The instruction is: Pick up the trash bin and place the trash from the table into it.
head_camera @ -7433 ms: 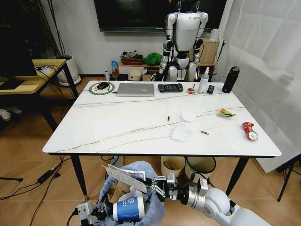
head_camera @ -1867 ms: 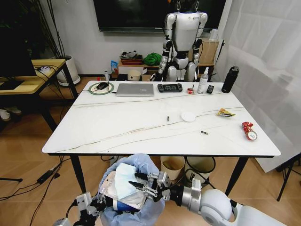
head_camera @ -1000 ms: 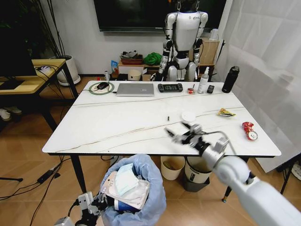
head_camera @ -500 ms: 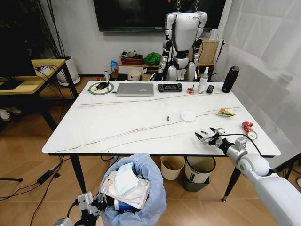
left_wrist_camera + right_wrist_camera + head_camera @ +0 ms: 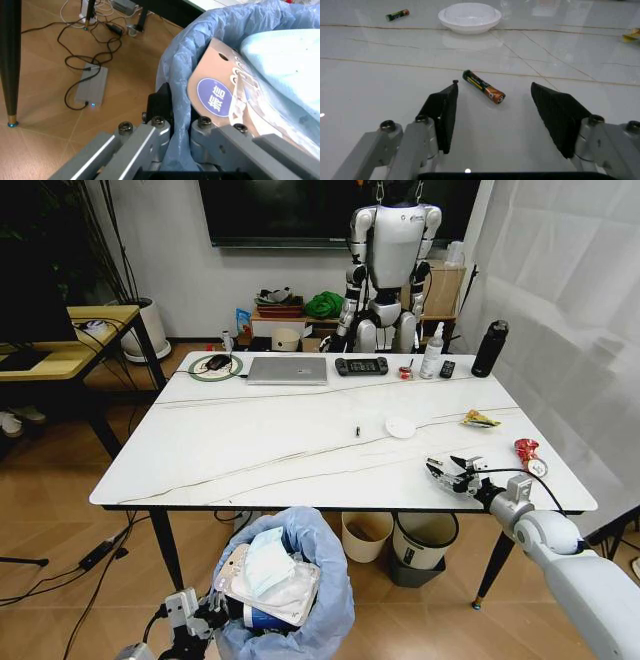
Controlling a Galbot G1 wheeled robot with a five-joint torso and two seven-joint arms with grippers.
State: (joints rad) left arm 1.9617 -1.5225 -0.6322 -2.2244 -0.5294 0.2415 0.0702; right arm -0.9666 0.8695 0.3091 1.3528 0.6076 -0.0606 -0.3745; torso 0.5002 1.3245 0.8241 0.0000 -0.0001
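Observation:
The trash bin (image 5: 312, 578), lined with a puffy light-blue bag, hangs low in front of the table (image 5: 250, 450). My left gripper (image 5: 196, 614) is shut on its rim (image 5: 176, 112). A brown carton (image 5: 220, 97), a cup and a pale face mask fill the bin. My right gripper (image 5: 447, 471) is open just above the tabletop near the front right. A small battery (image 5: 484, 91) lies between its fingers (image 5: 445, 112), untouched. Other trash lies on the table: a round white lid (image 5: 401, 427), a second battery (image 5: 357, 431), a yellow wrapper (image 5: 480, 419) and a crushed red can (image 5: 531, 458).
A laptop (image 5: 288, 370), game controller (image 5: 362, 366), spray bottle (image 5: 432, 352) and black bottle (image 5: 490, 348) line the far edge. Two round buckets (image 5: 367, 532) stand under the table. A humanoid robot (image 5: 390, 265) stands behind, a yellow desk (image 5: 70, 345) at left, a white curtain at right.
My right gripper has left the bin, come down over the table and moved right, and now straddles the battery. The pale face mask that lay on the table now lies in the bin.

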